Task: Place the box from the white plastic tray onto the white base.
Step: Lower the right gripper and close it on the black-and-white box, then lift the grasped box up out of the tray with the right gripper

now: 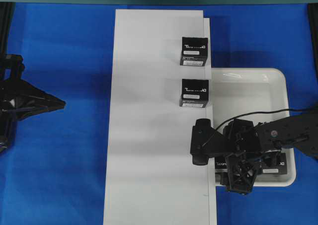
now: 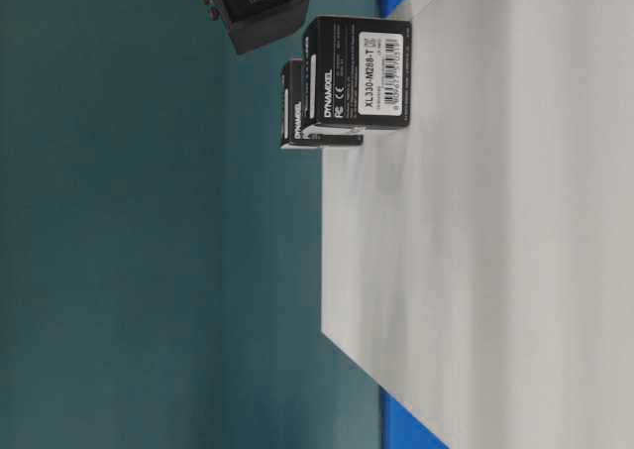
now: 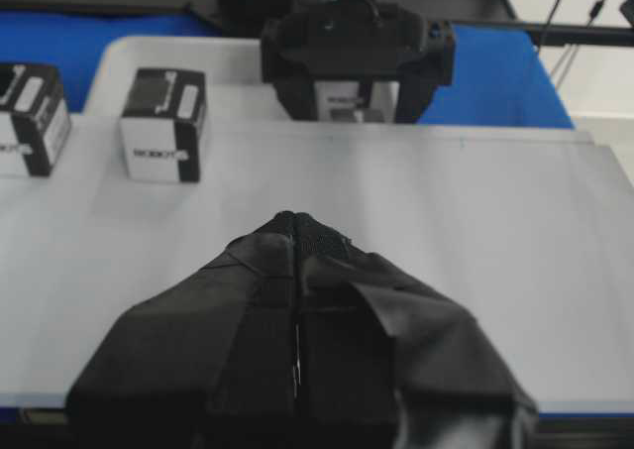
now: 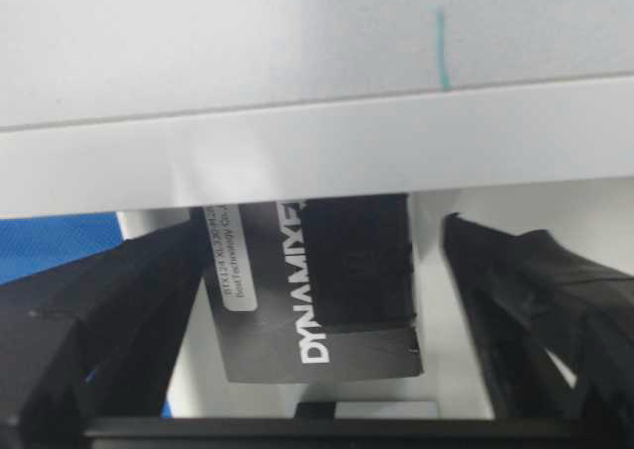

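Claw on the right is wide open, with one finger on each side of the box. In the right wrist view there is a gap between each finger and the box, so nothing is held. The gap looks bigger on the right side of that view.

Seen from above, this claw is low over the near end of the tray, and most of the box is hidden under the arm. The box lies in the tray's near corner, close to the rim beside the base. Its white letters run along its length, toward that rim. The box is close to square, so no side looks much longer.

The tray's far half is bare white. The base lies just left of the tray, with its long edge running along the tray's rim. Two more boxes sit on the base near that edge, one in the middle and one further back. The near half of the base is bare.

The left claw is closed and holds nothing. It is over the blue table, well away from the base.
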Robot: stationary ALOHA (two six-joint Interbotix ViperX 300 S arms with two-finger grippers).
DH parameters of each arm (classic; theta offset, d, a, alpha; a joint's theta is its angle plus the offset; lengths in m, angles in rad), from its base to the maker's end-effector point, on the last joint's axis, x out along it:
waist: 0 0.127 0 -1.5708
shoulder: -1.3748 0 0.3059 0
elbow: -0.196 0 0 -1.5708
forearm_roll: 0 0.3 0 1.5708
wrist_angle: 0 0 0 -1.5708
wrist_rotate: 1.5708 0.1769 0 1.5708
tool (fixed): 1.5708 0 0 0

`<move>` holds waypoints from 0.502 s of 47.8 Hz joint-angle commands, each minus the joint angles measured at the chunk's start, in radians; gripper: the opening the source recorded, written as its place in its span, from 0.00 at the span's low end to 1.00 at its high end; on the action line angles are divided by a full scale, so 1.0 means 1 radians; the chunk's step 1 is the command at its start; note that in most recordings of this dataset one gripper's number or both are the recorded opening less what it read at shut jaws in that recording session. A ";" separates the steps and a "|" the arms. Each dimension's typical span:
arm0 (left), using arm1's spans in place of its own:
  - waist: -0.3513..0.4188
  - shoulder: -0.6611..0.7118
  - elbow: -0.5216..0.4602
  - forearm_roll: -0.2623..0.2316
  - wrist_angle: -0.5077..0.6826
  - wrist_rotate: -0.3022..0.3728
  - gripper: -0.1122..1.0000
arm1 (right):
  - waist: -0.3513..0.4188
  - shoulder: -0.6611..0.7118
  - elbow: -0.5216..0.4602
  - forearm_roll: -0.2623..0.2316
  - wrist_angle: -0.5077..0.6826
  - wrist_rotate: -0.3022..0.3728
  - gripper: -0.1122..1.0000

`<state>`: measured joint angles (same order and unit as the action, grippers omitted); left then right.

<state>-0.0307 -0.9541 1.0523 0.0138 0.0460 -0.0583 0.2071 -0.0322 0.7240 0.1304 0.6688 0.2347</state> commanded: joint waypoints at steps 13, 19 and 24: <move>0.002 -0.005 -0.026 0.002 -0.003 -0.002 0.03 | -0.002 0.009 -0.009 0.008 0.000 -0.003 0.64; 0.002 -0.002 -0.026 0.002 -0.002 -0.002 0.03 | -0.003 0.008 -0.011 0.008 0.006 -0.002 0.64; 0.002 0.000 -0.026 0.002 -0.002 -0.002 0.03 | -0.003 -0.009 -0.018 0.017 0.025 0.002 0.64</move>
<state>-0.0307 -0.9618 1.0523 0.0138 0.0491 -0.0583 0.2056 -0.0353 0.7194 0.1365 0.6826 0.2347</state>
